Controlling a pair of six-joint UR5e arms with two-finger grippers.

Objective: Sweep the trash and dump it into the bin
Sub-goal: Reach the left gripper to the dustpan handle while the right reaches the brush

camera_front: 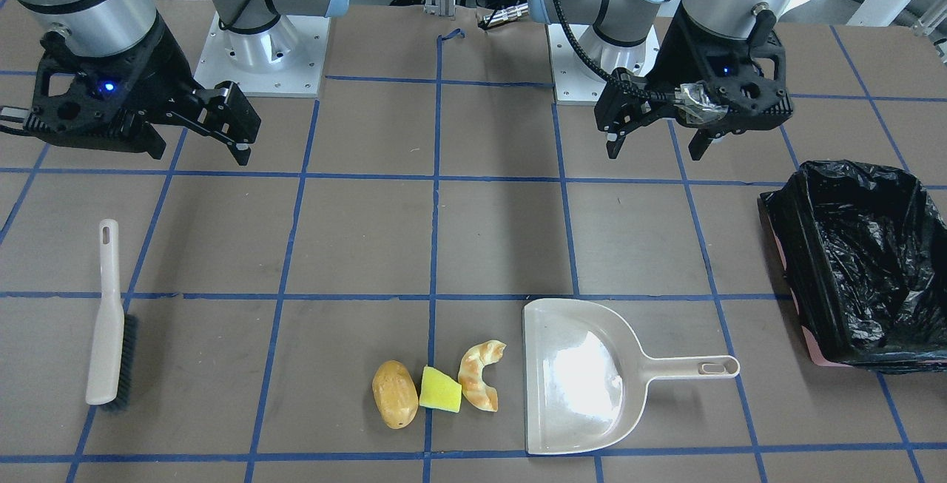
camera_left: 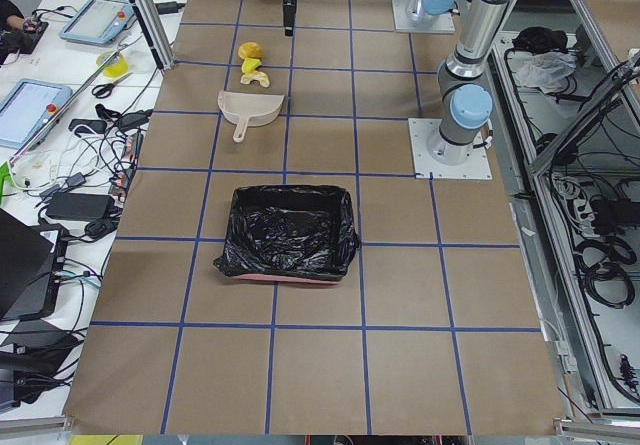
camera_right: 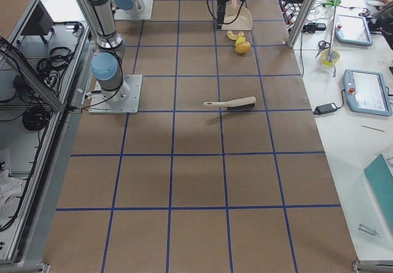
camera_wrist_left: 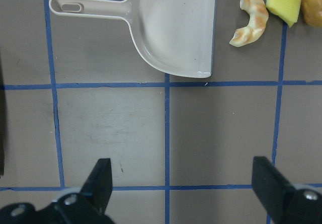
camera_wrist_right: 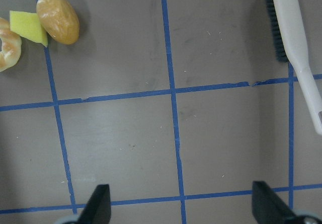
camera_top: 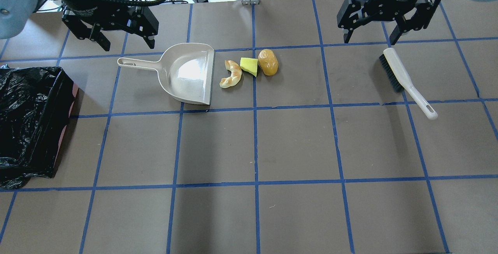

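Trash (camera_top: 249,66) lies in a row at upper centre of the overhead view: croissant piece (camera_top: 231,75), yellow wedge (camera_top: 249,65), potato (camera_top: 268,62), w/ the wedge touching the potato. We see the dustpan (camera_top: 190,75) just left of them, mouth twd the croissant piece, small gap between. Bin (camera_top: 35,118) sits at the left edge, brush (camera_top: 404,79) at upper right. Left gripper (camera_top: 128,44), upper left, and right gripper (camera_top: 369,39), upper right, both hang over the table (camera_top: 295,145) w/ fingers spread, gripping nothing.
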